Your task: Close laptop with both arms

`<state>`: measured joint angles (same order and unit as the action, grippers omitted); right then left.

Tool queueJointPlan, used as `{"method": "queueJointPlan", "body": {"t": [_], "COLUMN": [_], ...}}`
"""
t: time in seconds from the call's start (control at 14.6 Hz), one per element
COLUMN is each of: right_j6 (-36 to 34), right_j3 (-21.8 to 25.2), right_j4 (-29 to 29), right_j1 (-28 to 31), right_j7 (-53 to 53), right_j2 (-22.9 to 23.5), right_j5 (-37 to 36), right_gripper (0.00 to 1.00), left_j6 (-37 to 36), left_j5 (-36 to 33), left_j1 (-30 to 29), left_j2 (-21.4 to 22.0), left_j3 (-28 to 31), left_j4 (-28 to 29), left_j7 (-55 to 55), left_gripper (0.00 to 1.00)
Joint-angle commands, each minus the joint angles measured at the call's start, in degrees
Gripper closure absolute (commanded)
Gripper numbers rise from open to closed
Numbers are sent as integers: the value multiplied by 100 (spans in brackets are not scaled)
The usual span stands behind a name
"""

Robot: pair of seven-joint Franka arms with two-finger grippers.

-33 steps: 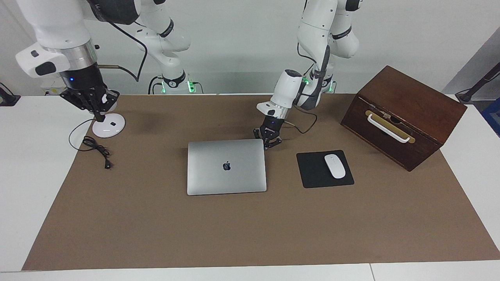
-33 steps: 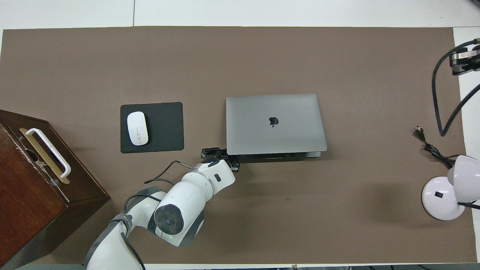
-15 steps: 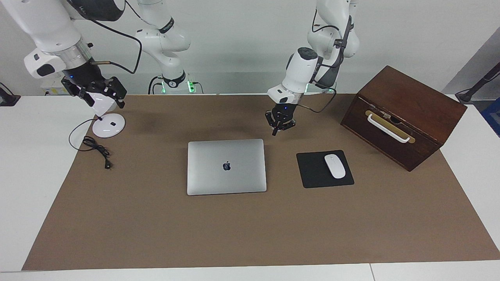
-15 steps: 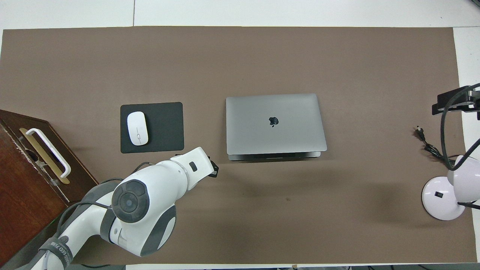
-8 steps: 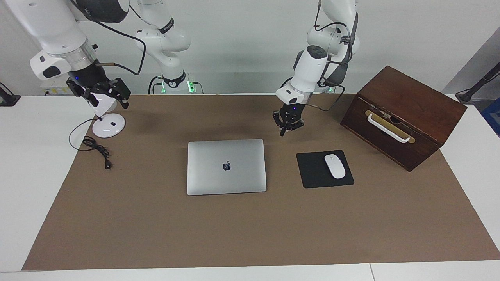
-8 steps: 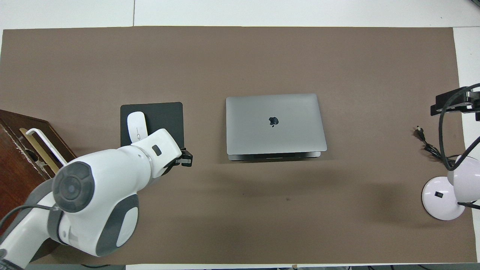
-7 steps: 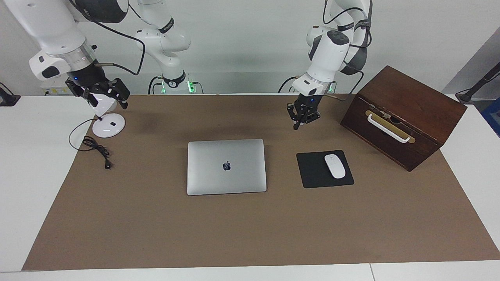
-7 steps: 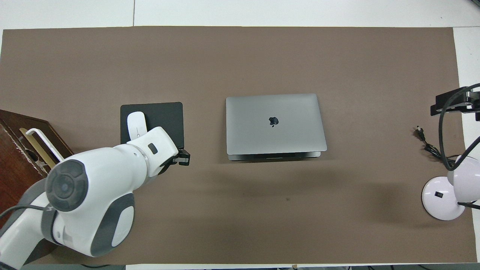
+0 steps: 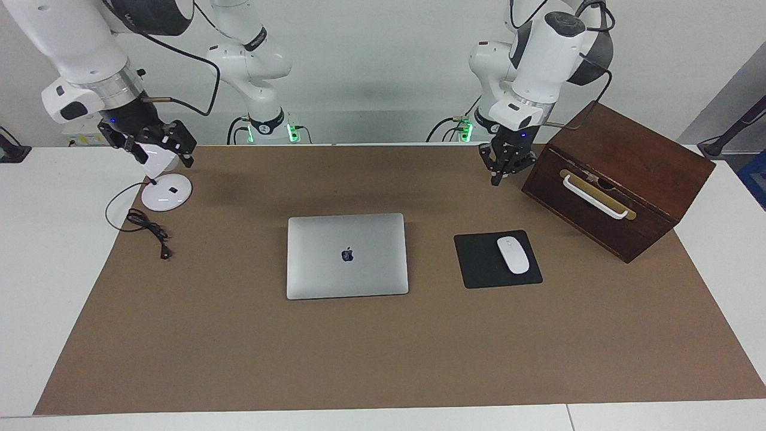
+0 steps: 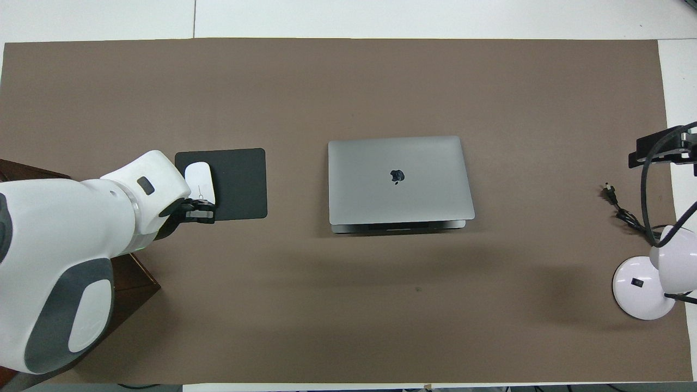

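The laptop (image 9: 347, 255) sits slightly open at the centre of the facing frame, on the brown mat (image 9: 383, 359) that covers the tabletop (image 9: 48, 287). Its silver-grey lid is tilted, the dark apple logo at its middle. In the overhead view a thin dark edge of the base shows just under the lid's lower edge, so the lid is not fully down; the closing is not yet done.

Just beside it, toward the left arm's end of the tabletop, sits the black mouse pad (image 9: 488, 263) with a white mouse (image 9: 513, 255) on it, clear of the lid.

The left gripper (image 9: 501, 170) hangs in the air at the upper right of the facing frame, next to the wooden box (image 9: 622, 179), its fingers pinched together on nothing. It is well apart from the laptop, probably drawn off so as not to disturb the lid.

The right gripper (image 9: 154, 143) is raised at the upper left, over the white lamp base (image 9: 166, 193), fingers spread wide and empty. A black cord (image 9: 146, 226) lies near that base.
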<state>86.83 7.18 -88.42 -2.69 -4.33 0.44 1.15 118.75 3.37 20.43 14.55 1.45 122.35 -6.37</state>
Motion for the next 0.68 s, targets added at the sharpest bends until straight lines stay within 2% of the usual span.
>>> {"method": "queueJointPlan", "body": {"t": [0.0,0.07,0.14,0.62], "right_j6": [97,97,97,106], "right_j3": [38,29,20,20], "right_j4": [-175,-175,-175,-202], "right_j1": [-21,-29,-29,-21], "right_j7": [-6,-6,3,213], "right_j2": [-149,-149,-158,-167], "right_j5": [8,-62,-106,-290], "right_gripper": [0,0,0,0], "left_j6": [-335,-353,-370,-616], "left_j5": [-117,-117,-126,-126], "left_j1": [-355,-469,-548,-1506], "left_j2": [153,188,197,197], "left_j3": [-48,-48,-39,-48], "left_j4": [-54,-54,-62,-379], "left_j7": [259,259,276,698], "left_gripper": [63,18,0,0]}}
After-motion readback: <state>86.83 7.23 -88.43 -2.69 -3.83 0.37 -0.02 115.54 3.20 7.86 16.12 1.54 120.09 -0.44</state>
